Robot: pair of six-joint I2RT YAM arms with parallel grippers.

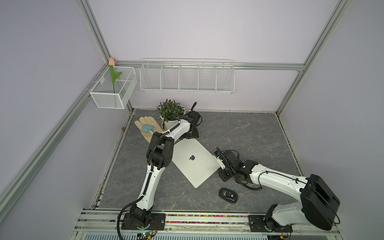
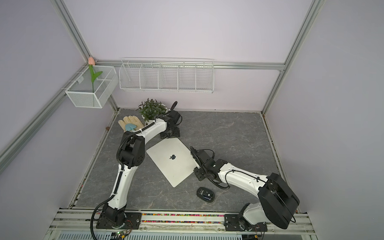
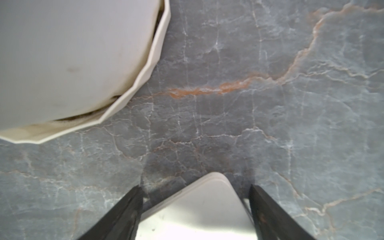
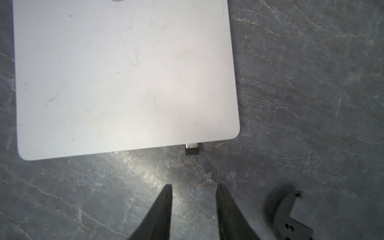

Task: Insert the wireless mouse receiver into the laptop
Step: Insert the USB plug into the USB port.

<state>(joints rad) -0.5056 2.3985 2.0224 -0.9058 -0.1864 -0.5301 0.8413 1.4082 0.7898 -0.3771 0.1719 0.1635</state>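
Beside the laptop [image 1: 193,162], the right arm [image 1: 277,178] lies low, its fingers [image 4: 163,212] parted

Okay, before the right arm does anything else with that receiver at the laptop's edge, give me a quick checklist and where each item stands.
1. wireless mouse receiver fully seated in the laptop: not ok, bare metal shows between its dark cap and the edge.
2. right gripper empty: ok, jaws apart, nothing between them.
3. right gripper lined up with the receiver: ok, roughly, in the right wrist view.
4. left gripper bracing the laptop: cannot tell; its open jaws straddle a corner, contact unclear.
5. curved black piece out of the push path: ok, it lies off to one side.
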